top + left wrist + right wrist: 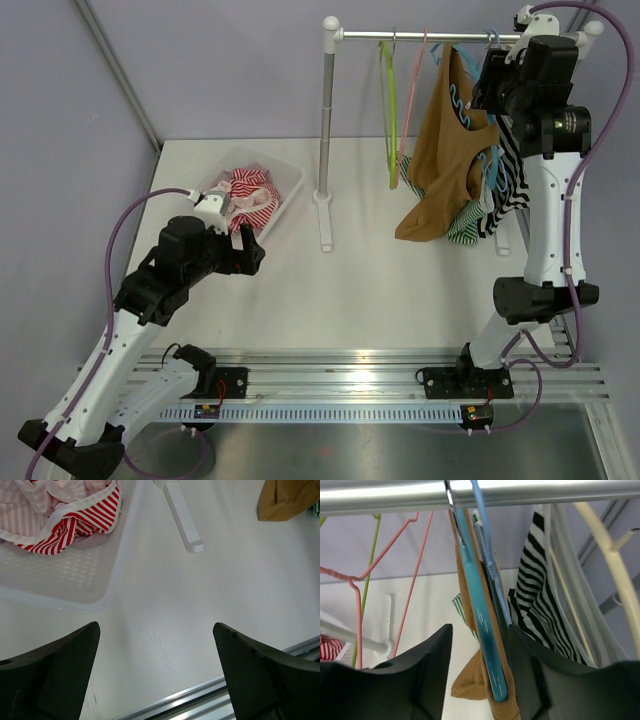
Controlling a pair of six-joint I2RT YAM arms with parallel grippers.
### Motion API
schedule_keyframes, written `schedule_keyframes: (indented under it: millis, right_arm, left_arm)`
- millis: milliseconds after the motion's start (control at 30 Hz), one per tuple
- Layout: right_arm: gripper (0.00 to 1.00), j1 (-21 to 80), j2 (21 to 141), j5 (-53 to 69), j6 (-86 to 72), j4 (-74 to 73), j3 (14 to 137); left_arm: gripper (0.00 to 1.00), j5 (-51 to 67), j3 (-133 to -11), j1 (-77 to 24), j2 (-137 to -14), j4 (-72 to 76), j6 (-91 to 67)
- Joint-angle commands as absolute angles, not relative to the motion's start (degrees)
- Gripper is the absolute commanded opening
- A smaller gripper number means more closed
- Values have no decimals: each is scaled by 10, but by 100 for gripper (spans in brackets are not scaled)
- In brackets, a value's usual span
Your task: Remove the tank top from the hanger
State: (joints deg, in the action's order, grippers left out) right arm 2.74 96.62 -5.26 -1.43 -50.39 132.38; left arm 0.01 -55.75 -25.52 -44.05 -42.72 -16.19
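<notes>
Up at the silver metal rail (430, 36), my right gripper (480, 628) stands partly open around the teal plastic hanger (487, 650), with a gap on one side. I see the brown fabric tank top (440, 150) hanging on that hanger. My left gripper (156, 626) hovers spread wide above the white table (380, 290), near the white plastic bin (60, 575).

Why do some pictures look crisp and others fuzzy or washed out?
Top external: even soft light, all sharp, shadows faint. Left wrist: the white table looks washed out, the dark fingers soft-edged. Right wrist: the dark fingers, close to the lens, are blurred; the rail carries a glare streak.
</notes>
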Motion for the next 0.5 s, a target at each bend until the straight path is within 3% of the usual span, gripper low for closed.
schedule_keyframes:
  millis: [0,467]
  right_arm:
    - [53,19,1005,32,13,-569,1384]
    - [28,19,1034,78,-11,-565,1371]
  left_arm:
    - [99,18,-553,-258,-436,-375,-144]
    - [99,20,-542,-258,-445,-374,-135]
